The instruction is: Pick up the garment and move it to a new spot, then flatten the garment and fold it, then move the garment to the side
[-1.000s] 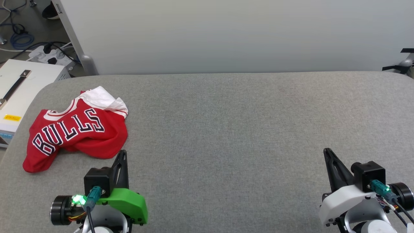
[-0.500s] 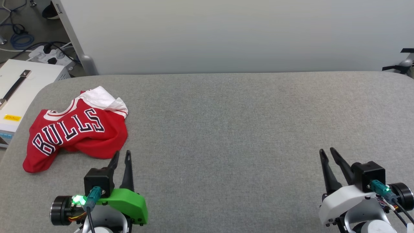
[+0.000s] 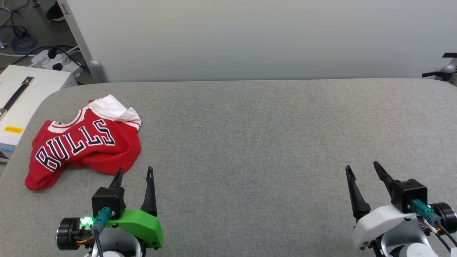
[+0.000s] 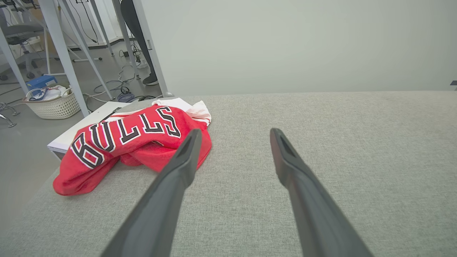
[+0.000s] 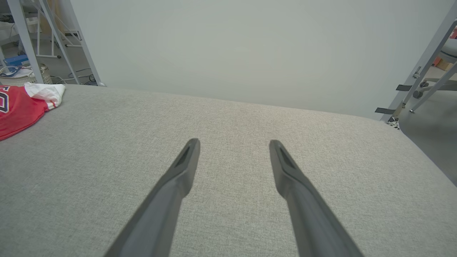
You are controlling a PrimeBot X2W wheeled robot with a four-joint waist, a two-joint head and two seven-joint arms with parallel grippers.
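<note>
1. Nearest me, my left gripper [image 3: 135, 170] hangs over the near left part of the grey table [image 3: 250, 125], fingers spread wide, holding nothing.
2. My right gripper [image 3: 362, 166] hangs over the table's near right part, also wide apart and empty.
3. The garment [image 3: 85, 142] lies crumpled by the table's far left corner.
4. My left wrist view shows a white basket [image 4: 53, 105] on the floor past the table; my head view shows a white box [image 3: 21, 96] beside it.

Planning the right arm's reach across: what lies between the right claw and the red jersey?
Bare grey surface, by the head and right wrist views, from the right claw to the jersey; the open left claw stands beside the jersey's near edge.
</note>
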